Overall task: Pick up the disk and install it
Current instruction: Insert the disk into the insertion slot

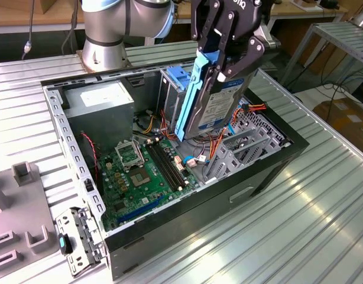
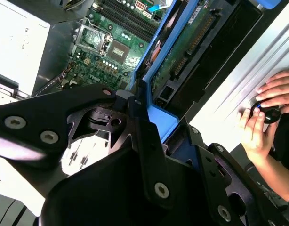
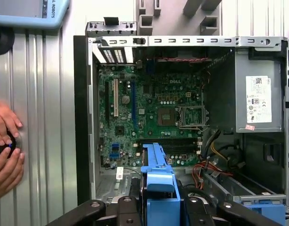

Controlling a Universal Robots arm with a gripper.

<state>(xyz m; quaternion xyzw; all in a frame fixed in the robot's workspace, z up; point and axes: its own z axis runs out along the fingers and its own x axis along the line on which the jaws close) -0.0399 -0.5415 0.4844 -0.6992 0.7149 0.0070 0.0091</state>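
**Gripper [image 1: 232, 59] clamped on the disk [image 1: 212, 112] above the open case [image 1: 64, 127].**
Disk's long axis tilts steeply down, its lower end beside the drive cage [image 1: 171, 83].

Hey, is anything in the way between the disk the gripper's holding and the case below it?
Nothing solid shows. The gripper holds the disk over the open case; loose red and orange cables lie near its lower end.

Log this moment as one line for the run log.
jaws: shut on disk | disk: tilted, over open computer case, near drive cage, not installed | person's hands: on table beside case
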